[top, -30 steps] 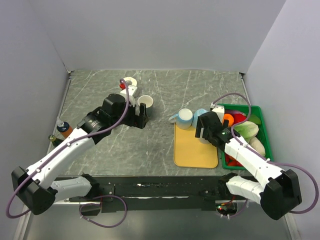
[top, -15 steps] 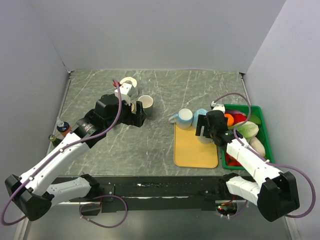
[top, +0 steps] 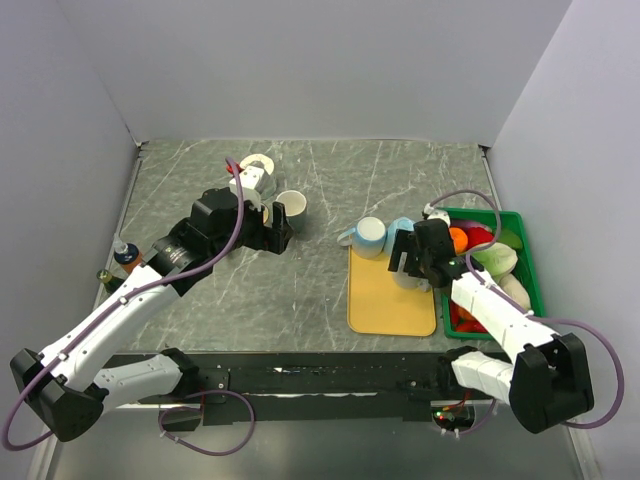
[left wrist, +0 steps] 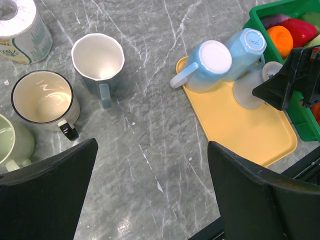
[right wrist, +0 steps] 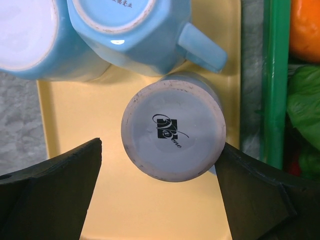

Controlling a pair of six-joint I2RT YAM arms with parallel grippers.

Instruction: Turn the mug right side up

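Note:
A grey-blue mug (right wrist: 172,130) stands upside down on the yellow tray (right wrist: 75,115), its base with a black logo facing up. It also shows in the left wrist view (left wrist: 247,90). My right gripper (right wrist: 157,192) is open and straddles this mug, the right finger close to its side and the left finger apart from it. In the top view the right gripper (top: 413,262) hides part of the mug. Two light blue mugs (top: 370,235) (top: 402,230) sit upside down at the tray's far edge. My left gripper (top: 280,232) is open and empty over the table.
A green bin (top: 525,260) of toy food stands right of the tray. Upright mugs stand at the back left: a grey-blue one (left wrist: 97,57), a cream one (left wrist: 44,98), a green one (left wrist: 12,140). A paper roll (left wrist: 20,22) is behind them. Bottles (top: 128,255) stand at the left edge.
My right gripper has moved a little further over the tray toward the upside-down mugs. My left arm pulled back slightly to the left, then held still.

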